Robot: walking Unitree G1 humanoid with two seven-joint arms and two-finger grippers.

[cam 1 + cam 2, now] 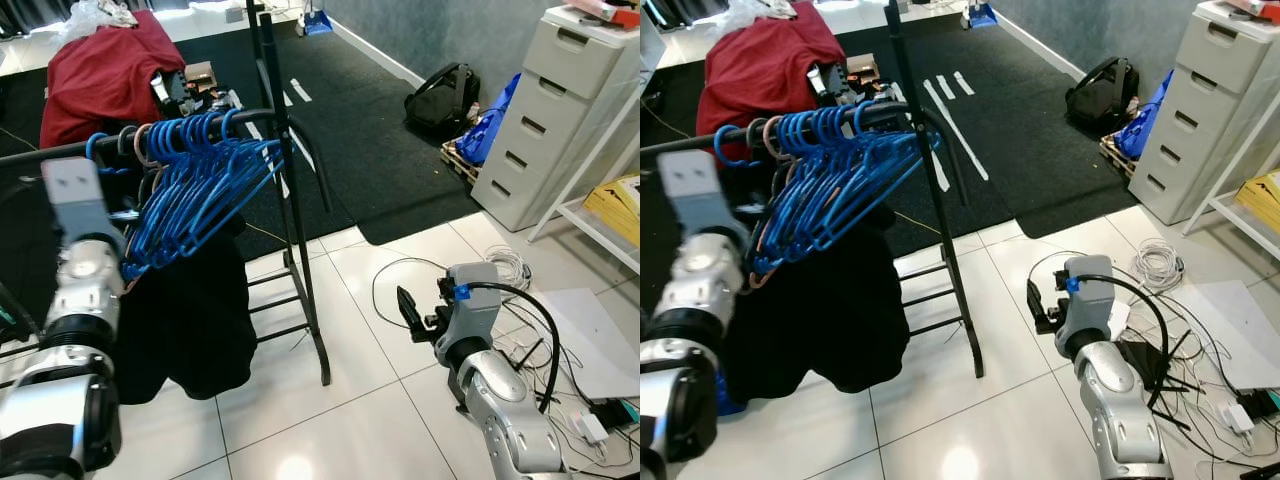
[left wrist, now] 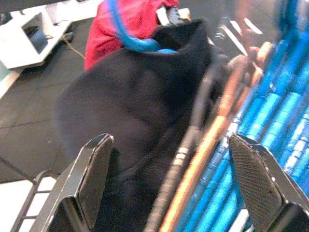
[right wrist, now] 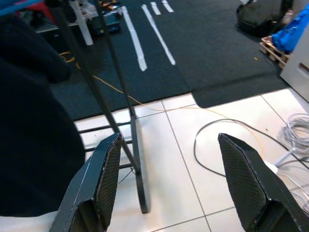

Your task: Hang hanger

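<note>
1. Hanging from the black rail of a clothes rack, a tight bunch of blue hangers fans out toward the right, with a pinkish hanger hooked among them near the left of the bunch.
2. The left gripper is raised close against the lower ends of the hangers; its fingers are spread wide and grasp nothing, with an orange hanger arm and a dark one lying in the gap between them.
3. A black garment hangs beneath the hangers, down to near the floor, touching the bunch from below.
4. The right gripper is low over the white tiled floor, well apart from the rack on its right side; its fingers are released and hold nothing.
5. Open floor lies between the rack's right upright and the right gripper.
6. Loose cables are spread on the tiles to the right.
7. Farther off, a dark carpet meets the tiles along a straight edge; a black backpack lies on it.
8. A grey drawer unit stands at the far right, and a red cloth lies heaped at the far left.
</note>
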